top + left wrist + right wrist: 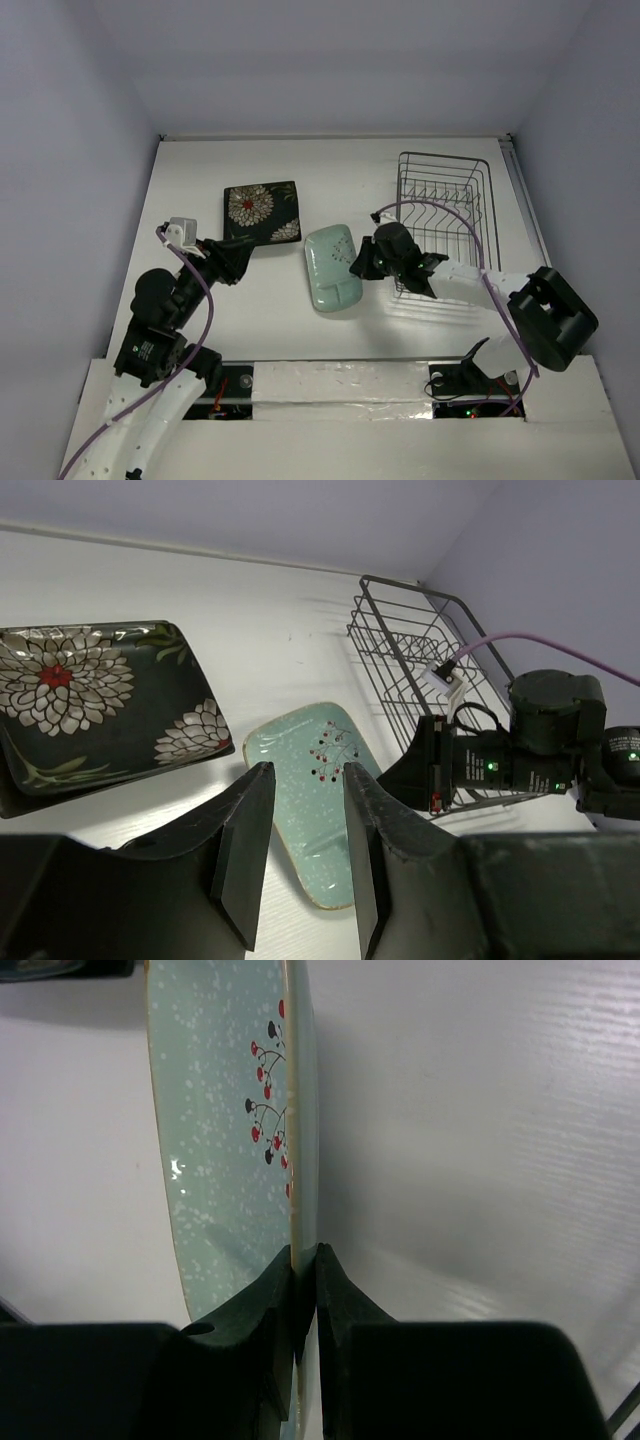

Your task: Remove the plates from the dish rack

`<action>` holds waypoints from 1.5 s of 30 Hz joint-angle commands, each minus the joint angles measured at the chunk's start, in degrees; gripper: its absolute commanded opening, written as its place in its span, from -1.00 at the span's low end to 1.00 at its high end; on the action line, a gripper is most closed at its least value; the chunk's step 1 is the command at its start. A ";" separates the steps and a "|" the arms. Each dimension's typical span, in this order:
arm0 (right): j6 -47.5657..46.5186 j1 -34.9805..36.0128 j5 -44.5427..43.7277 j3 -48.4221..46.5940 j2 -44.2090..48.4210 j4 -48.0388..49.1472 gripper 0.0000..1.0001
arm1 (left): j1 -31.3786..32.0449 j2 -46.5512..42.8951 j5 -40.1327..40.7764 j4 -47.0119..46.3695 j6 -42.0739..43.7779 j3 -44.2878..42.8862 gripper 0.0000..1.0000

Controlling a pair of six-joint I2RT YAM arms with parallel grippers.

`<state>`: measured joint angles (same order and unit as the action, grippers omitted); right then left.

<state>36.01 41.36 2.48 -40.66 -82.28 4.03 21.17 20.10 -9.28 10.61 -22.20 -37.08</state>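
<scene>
The pale mint-green plate (330,268) lies low over the table between the two arms. My right gripper (360,266) is shut on its right rim; in the right wrist view (303,1260) the jaws pinch the thin edge of the plate (215,1120). A black plate with white-and-red flowers (260,210) lies flat at the left. My left gripper (236,258) is open and empty just by its near edge, and also shows in the left wrist view (305,780). The black wire dish rack (445,215) stands at the right with no plate showing in it. The teal-centred plate is out of view.
The right arm's black wrist (520,750) sits between the mint plate (305,810) and the rack (420,650). The flower plate (90,700) is at the left of that view. White walls close the table at the back and sides.
</scene>
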 commanded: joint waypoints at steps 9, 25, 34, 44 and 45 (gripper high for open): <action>1.52 1.17 -2.13 0.76 -1.48 7.04 -0.71 | -1.22 0.91 -0.21 -1.82 -0.04 -0.62 -0.27; -2.52 3.02 -7.92 -2.22 0.35 -2.61 0.65 | -1.22 0.56 -0.48 -1.91 0.22 -0.62 0.08; -6.39 6.00 -13.38 -10.39 9.94 -8.87 0.92 | -1.74 0.47 -0.39 -2.00 0.14 -0.71 0.39; -13.59 6.01 -32.78 -11.37 36.29 -9.74 -1.00 | -1.74 -1.55 0.93 -1.74 0.75 -1.50 0.72; -14.47 6.01 -34.72 -10.58 39.10 -9.75 -1.00 | -1.74 -1.55 1.45 -1.73 0.75 -1.59 0.74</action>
<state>25.45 46.98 -21.47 -51.66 -50.13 -6.00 19.75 19.31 -8.93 10.61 -21.98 -37.08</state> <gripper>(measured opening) 0.010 0.863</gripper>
